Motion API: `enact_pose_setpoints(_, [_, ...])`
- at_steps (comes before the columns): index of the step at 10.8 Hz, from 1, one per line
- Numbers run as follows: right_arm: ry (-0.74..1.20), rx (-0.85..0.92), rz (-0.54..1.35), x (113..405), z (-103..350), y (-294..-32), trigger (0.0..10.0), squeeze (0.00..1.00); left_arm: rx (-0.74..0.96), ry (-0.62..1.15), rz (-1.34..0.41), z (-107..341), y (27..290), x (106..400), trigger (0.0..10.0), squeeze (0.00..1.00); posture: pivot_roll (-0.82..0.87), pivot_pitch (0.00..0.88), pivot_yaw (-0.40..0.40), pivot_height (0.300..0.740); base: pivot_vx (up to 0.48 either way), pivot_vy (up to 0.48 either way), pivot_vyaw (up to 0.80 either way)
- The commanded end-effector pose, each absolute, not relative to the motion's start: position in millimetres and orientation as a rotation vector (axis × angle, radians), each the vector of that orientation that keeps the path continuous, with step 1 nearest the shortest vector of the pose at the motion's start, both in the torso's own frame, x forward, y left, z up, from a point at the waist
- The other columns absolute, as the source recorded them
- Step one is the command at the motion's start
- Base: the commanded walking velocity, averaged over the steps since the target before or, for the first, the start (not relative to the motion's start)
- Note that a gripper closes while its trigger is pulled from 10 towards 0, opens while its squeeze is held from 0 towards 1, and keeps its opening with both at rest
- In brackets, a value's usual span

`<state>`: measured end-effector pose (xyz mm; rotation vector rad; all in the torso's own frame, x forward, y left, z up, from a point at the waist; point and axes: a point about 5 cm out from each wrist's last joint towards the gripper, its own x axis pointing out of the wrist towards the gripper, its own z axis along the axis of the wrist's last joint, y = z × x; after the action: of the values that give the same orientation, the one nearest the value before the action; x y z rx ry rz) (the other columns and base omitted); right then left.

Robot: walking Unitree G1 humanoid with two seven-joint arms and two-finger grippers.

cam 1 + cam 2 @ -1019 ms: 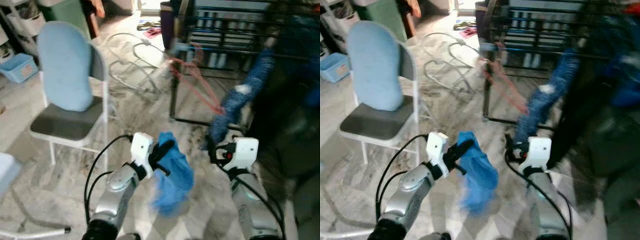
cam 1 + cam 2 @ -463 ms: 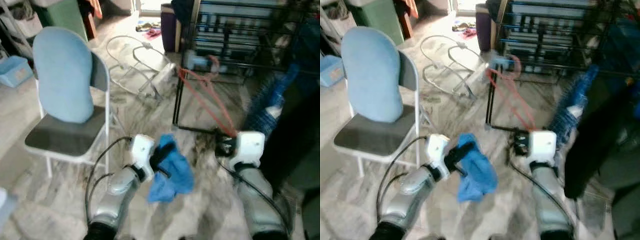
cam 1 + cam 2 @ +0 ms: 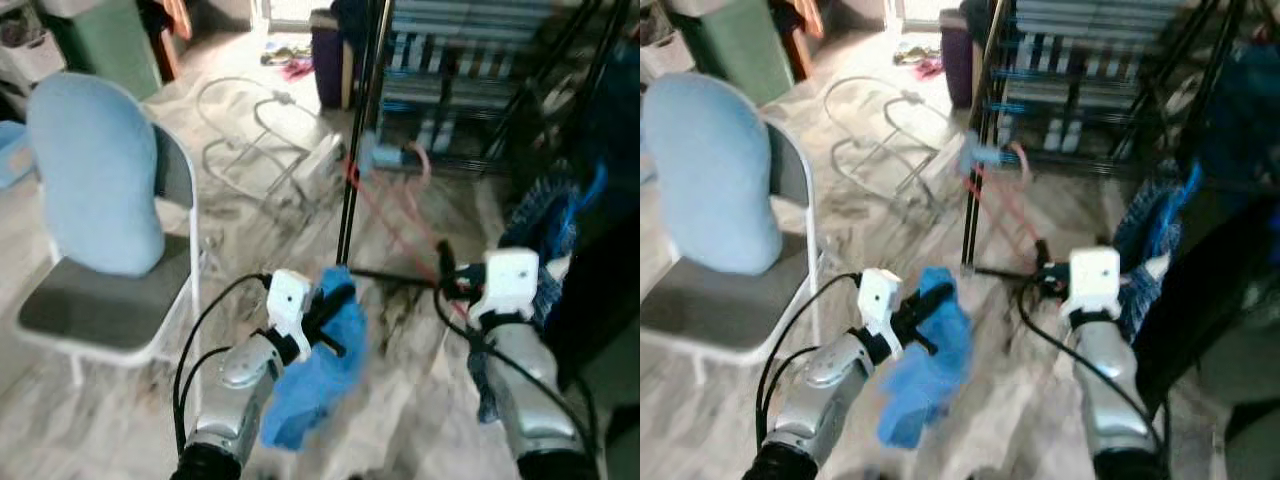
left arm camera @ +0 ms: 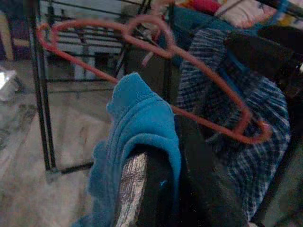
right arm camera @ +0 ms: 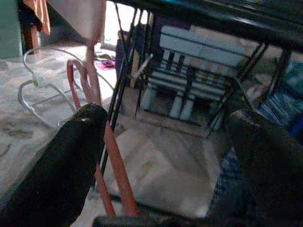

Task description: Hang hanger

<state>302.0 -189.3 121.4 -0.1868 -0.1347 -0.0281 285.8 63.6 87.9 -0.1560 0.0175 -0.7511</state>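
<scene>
A pink wire hanger [image 3: 395, 220] slants from my right gripper [image 3: 445, 272] up toward the black drying rack [image 3: 360, 130]. In the right wrist view the two fingers [image 5: 71, 156] stand wide apart, and the hanger's bar [image 5: 116, 161] lies against the inner side of one. My left gripper [image 3: 335, 305] is raised in front of me, shut on a blue cloth [image 3: 315, 385] that droops below it. The left wrist view has the cloth [image 4: 142, 118] pinched between the fingers, with the hanger [image 4: 199, 61] and rack beyond.
A folding chair with a light blue cushion [image 3: 95, 190] stands at the left. A white wire frame [image 3: 255, 140] lies on the marble floor behind it. Plaid and dark garments [image 3: 545, 225] hang at the right. A green bin [image 3: 105, 35] stands far left.
The camera has come nearer the rack, so the chair slid leftward in view. My right gripper rose slightly. The blue cloth swung under my left gripper.
</scene>
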Motion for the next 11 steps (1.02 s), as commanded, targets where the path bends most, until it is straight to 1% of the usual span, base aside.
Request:
enact_pose_setpoints(1, [-0.140,-0.194,-0.014,302,123,-186,10.0,0.00,-0.152,0.011,-0.731,88,70,286,10.0,0.00,-0.04,0.180,-0.013,0.740,0.000,0.000,0.00])
enact_pose_setpoints(3, [-0.112,-0.170,0.035,305,123,-188,10.0,0.00,-0.147,0.014,-0.726,87,71,285,10.0,0.00,-0.03,0.184,-0.013,0.740,0.000,0.000,0.00])
enact_pose_setpoints(4, [-0.086,-0.208,0.105,308,123,-190,10.0,0.00,-0.141,0.020,-0.727,86,73,284,10.0,0.00,-0.03,0.188,-0.013,0.740,0.000,0.000,0.00])
enact_pose_setpoints(5, [-0.067,-0.227,0.099,312,123,-198,10.0,0.00,-0.137,0.024,-0.728,85,74,283,10.0,0.00,-0.03,0.190,-0.011,0.740,0.000,0.000,0.00])
enact_pose_setpoints(6, [-0.031,-0.235,0.103,320,126,-207,10.0,0.00,-0.133,0.028,-0.726,84,75,283,10.0,0.00,-0.03,0.190,-0.008,0.740,0.000,0.000,0.00])
enact_pose_setpoints(7, [0.051,-0.238,0.171,328,124,-208,10.0,0.00,-0.129,0.031,-0.728,84,75,283,10.0,0.00,-0.03,0.190,-0.006,0.740,0.000,0.000,0.00])
enact_pose_setpoints(8, [0.048,-0.299,0.195,334,131,-209,10.0,0.00,-0.127,0.031,-0.730,84,74,283,10.0,0.00,-0.03,0.189,-0.006,0.740,0.000,0.000,0.00])
enact_pose_setpoints(9, [0.100,-0.302,0.216,340,132,-212,10.0,0.00,-0.126,0.031,-0.731,84,74,283,10.0,0.00,-0.03,0.189,-0.004,0.740,0.000,0.000,0.00])
enact_pose_setpoints(10, [0.143,-0.290,0.222,345,134,-218,6.6,0.00,-0.127,0.032,-0.731,84,74,283,10.0,0.00,-0.03,0.190,-0.004,0.740,0.000,0.000,0.00])
enact_pose_setpoints(11, [0.178,-0.291,0.230,348,134,-222,0.0,0.00,-0.126,0.035,-0.733,83,74,282,10.0,0.00,-0.03,0.191,-0.003,0.740,0.000,0.000,0.00])
